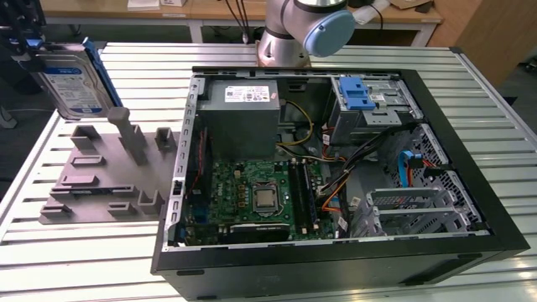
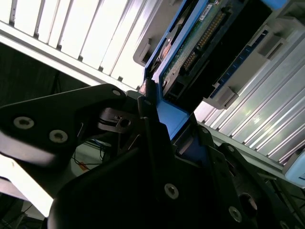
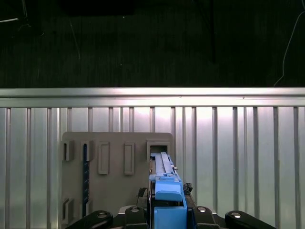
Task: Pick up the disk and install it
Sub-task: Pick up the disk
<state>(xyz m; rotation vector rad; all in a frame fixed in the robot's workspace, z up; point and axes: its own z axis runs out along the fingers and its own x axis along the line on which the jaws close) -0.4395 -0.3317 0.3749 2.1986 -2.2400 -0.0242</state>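
The gripper (image 2: 162,121) is closed on the disk (image 1: 74,78). In the second wrist view its dark fingers (image 2: 155,143) press on the blue frame at one end of the disk, with no gap showing. The disk hangs upright in the air at the far side of the exterior view's left, label facing the camera. It is clear of everything below it.

Under and just nearer than the disk lies a grey holder plate (image 1: 92,182) on the slatted metal table (image 1: 84,264). Several upright posts and slots rise from the plate, and the tallest post (image 1: 132,135) stands close below the disk's lower edge. In the first wrist view the disk's blue frame (image 3: 169,198) sits over one of the plate's (image 3: 116,143) slots.

On the exterior view's right, well apart from the disk, is an open computer case (image 1: 470,251). Its left wall (image 1: 188,145) and a grey box with a white sticker (image 1: 243,119) stand between the disk and the silver bay with a blue latch (image 1: 361,97) in the far corner. A green circuit board (image 1: 251,195) fills the near part of the case. Bundled cables (image 1: 369,157) run across the middle beside an empty metal cage (image 1: 419,207). The arm's base (image 1: 290,44) stands behind the case.
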